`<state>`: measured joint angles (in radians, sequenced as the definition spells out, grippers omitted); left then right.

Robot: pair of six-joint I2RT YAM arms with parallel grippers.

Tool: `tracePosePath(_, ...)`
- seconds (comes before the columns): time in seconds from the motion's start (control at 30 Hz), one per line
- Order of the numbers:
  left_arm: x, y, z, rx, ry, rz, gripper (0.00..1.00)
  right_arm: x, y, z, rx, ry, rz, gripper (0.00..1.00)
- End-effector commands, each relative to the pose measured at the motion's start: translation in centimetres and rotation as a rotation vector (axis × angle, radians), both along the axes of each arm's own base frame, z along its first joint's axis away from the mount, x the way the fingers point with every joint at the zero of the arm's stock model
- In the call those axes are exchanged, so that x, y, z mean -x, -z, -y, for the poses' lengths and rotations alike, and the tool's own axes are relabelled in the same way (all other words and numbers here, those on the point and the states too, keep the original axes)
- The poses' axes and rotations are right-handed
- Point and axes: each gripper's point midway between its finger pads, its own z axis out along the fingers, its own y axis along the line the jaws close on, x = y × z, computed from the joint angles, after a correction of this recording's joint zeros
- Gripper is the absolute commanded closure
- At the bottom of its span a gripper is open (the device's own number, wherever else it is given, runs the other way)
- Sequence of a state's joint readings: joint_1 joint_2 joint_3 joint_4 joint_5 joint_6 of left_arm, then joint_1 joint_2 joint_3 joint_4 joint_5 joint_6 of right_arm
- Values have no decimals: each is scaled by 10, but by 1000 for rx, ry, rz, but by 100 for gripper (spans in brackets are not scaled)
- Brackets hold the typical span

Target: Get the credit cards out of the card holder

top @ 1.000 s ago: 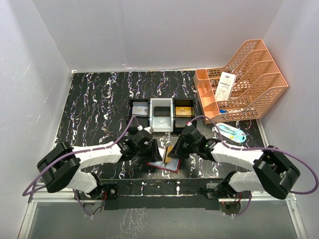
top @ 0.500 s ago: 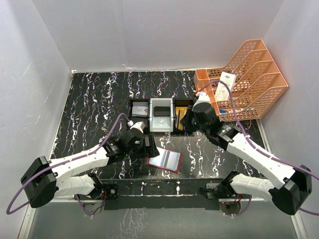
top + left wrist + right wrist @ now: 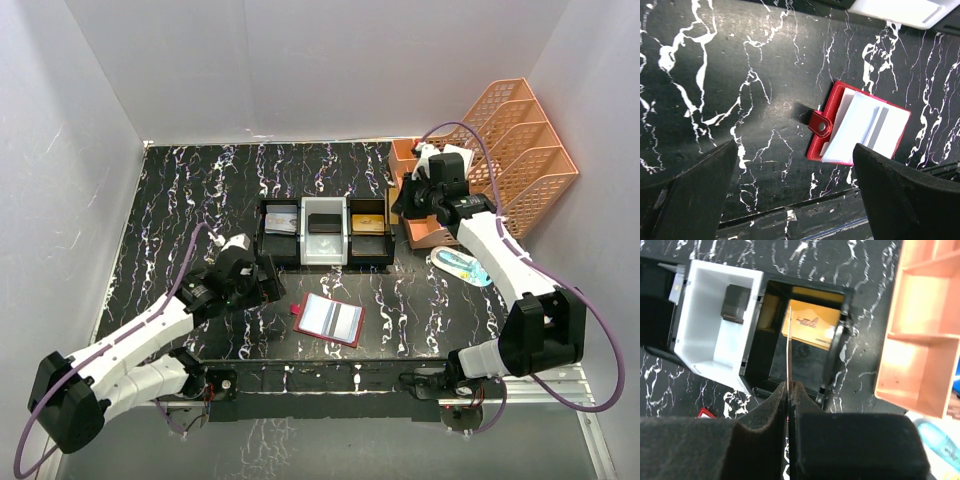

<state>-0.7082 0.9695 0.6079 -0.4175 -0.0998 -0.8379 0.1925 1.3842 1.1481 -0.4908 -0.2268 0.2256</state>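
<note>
The card holder lies open and flat on the table near the front edge, dark red, with a snap tab on its left side. A pale, silvery credit card shows in its pockets. My left gripper stands open to the left of the holder and holds nothing; the holder lies just beyond its fingers. My right gripper is shut on a thin credit card seen edge-on, above the tray's right compartment. An orange-gold credit card lies in that compartment.
The black-and-white three-compartment tray sits mid-table; a card lies in its left pocket and a dark item in the white middle one. An orange mesh file rack stands at the back right. A blue packet lies beside it.
My left gripper has opened and pulled back left, off the card holder, which now lies flat. My right arm has swung up and back to the tray with a card in its jaws.
</note>
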Motion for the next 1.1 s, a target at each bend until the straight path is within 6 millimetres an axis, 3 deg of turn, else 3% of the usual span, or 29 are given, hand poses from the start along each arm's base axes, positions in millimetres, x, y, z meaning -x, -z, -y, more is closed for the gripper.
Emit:
tracePosePath(0.0,1,-5,-19,-31,-32,3,1,-22,-39,-19,72,-203,277,100)
tracePosePath(0.07,2,-4,-21,-39,-37,-6,1,-21,-39,-25,183,-307,385,100)
tracePosePath(0.2,4,-4,-25,-50,-50,-13,1,-14,-30,-45,566,-551,565,100)
tracePosePath(0.4,4,-12,-30,-63,-67,-7,1,-32,0,-34,865,-604,509,100)
tracePosePath(0.8,6,-19,-25,-27,-65,-13,1,-53,18,-48,950,-711,570,100)
tracePosePath(1.07,7,-25,-26,-17,-69,-7,1,-59,45,-48,995,-773,518,100)
